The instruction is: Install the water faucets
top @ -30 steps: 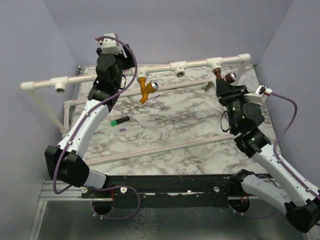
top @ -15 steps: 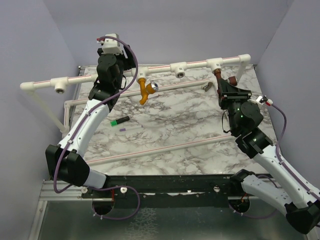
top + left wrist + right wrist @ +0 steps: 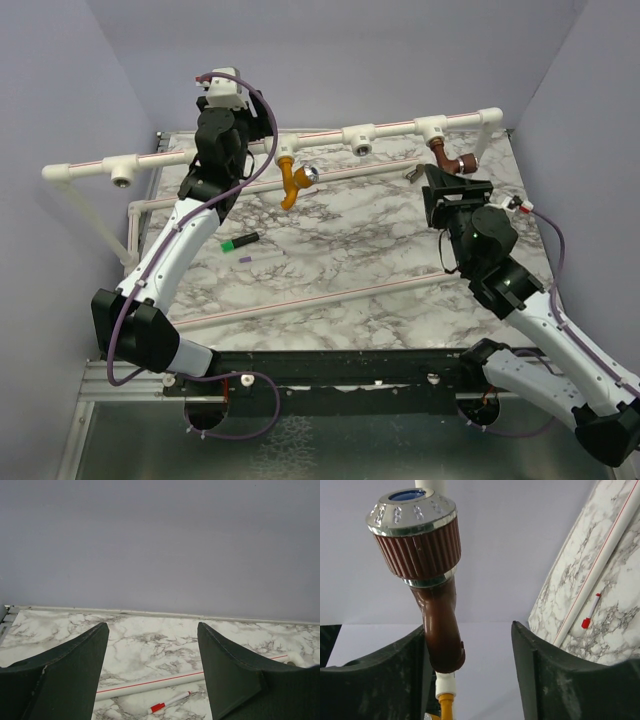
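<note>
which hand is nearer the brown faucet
Right. The right hand is just in front of the brown faucet, its open fingers on either side of the spout. The left hand is far off along the pipe, beyond the orange faucet.

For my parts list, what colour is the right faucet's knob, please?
The knob is reddish-brown with silver rims, clearest in the right wrist view.

- Left arm (image 3: pixel 180 235): white links, black joints, a purple cable (image 3: pixel 270 120) looping along it.
- Right arm (image 3: pixel 545 318): same white-and-black build, with its own purple cable.
- White camera block (image 3: pixel 225 90) on the wrist.
- Fingers (image 3: pixel 60 675): dark, flat, scuffed.
</note>
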You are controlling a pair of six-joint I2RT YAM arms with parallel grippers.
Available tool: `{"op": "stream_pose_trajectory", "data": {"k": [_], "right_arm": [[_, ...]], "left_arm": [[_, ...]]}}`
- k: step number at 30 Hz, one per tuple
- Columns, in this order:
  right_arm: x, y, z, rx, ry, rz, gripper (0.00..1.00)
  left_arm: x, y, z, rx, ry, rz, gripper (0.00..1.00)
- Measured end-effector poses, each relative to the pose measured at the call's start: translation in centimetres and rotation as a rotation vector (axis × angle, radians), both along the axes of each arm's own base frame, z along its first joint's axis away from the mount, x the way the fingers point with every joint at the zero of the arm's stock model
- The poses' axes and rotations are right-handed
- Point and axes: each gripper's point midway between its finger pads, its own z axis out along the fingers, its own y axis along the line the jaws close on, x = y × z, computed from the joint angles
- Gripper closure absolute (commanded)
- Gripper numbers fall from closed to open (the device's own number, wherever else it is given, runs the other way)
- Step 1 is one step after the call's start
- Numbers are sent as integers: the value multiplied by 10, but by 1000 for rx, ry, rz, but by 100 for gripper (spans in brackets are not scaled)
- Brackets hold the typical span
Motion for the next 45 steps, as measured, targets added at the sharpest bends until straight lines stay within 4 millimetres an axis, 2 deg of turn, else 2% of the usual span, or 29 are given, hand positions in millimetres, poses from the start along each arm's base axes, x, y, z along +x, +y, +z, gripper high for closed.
{"op": "stream_pose_trajectory", "data": {"k": [3, 6, 10, 16, 23, 28, 37, 41, 45], "right_arm": [[-4, -2, -3, -24, 4, 3, 26], [-9, -5, 3, -49, -16, 4, 23], [-15, -9, 8, -95, -36, 6, 22], [-23, -13, 3, -207, -33, 21, 22], [-39, -26, 8, -399, -75, 17, 23], [-48, -38, 21, -613, -120, 0, 23], [-66, -67, 65, -1075, -234, -76, 22], [-71, -71, 74, -1327, -278, -68, 21], [-75, -66, 80, -1603, -357, -19, 21]], "left_arm": [[0, 0, 0, 0, 0, 0, 27], [0, 0, 0, 0, 0, 0, 27], [0, 0, 0, 0, 1, 0, 26], [0, 0, 0, 0, 1, 0, 24], [0, 0, 0, 0, 1, 0, 24], [0, 0, 0, 0, 1, 0, 23], [0, 0, 0, 0, 1, -1, 22], [0, 0, -1, 0, 1, -2, 22], [0, 0, -1, 0, 1, -2, 22]]}}
